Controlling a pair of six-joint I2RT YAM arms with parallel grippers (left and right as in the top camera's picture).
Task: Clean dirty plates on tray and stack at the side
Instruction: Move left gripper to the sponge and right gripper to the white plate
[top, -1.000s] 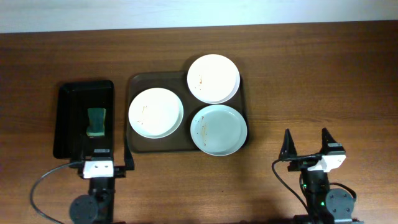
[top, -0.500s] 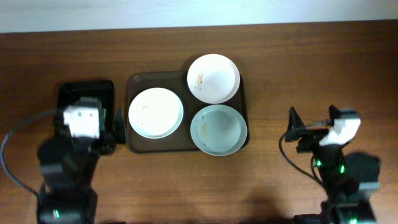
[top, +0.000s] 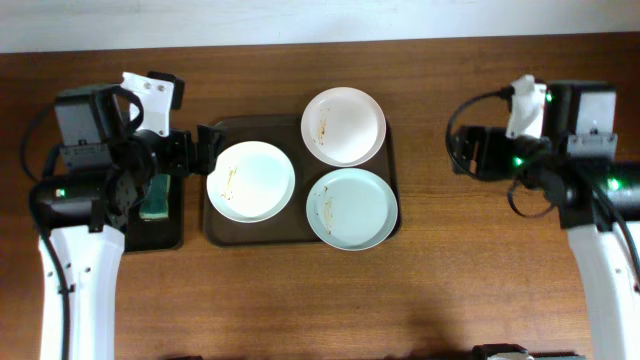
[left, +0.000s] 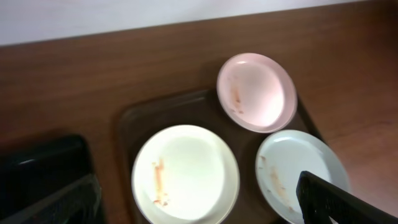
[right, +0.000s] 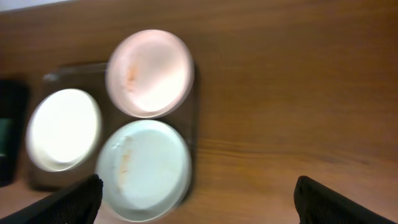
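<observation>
on the tray (top: 230, 232), the nearest plate (top: 250, 180) lies at 4 o'clock of the left gripper (top: 197, 150), jaws spread; the right gripper (top: 462, 152), also spread, sits well off at 3 o'clock.

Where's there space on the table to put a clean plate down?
The table is bare between the brown tray and the right arm, and across the whole strip in front of the tray. The tray itself is crowded with three plates, and the black tray sits close on its left.
</observation>
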